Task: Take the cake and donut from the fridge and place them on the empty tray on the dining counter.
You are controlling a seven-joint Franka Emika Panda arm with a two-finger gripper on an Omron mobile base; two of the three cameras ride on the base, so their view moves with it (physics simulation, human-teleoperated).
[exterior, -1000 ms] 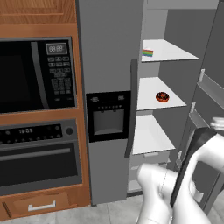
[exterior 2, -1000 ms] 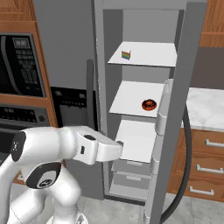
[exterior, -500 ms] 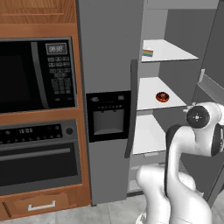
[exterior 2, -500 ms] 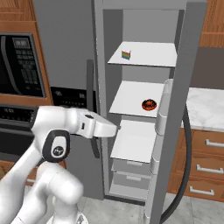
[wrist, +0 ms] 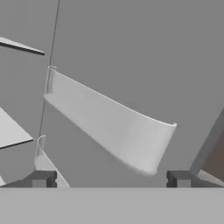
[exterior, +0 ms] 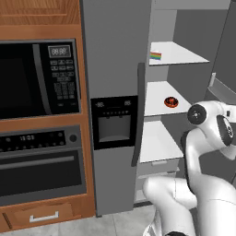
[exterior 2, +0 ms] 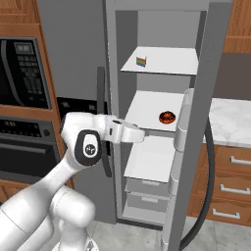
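The grey fridge stands with its right door swung open. A rainbow-striped cake sits at the front left of the top white shelf. One shelf down lies the dark-glazed donut. My forearm reaches across the open compartment just below the donut's shelf. In the hand view my gripper is open with nothing between its fingertips, and it faces a white door bin. The tray and the dining counter are out of view.
The open fridge door, with its white bins, stands close on the right. A black microwave and an oven fill the wood cabinetry on the left. A marble counter over wooden drawers lies beyond the door.
The arm has folded upward: its forearm rose from the lower shelf's level to just under the donut's shelf. Cake and donut have not moved. The gripper stays open.
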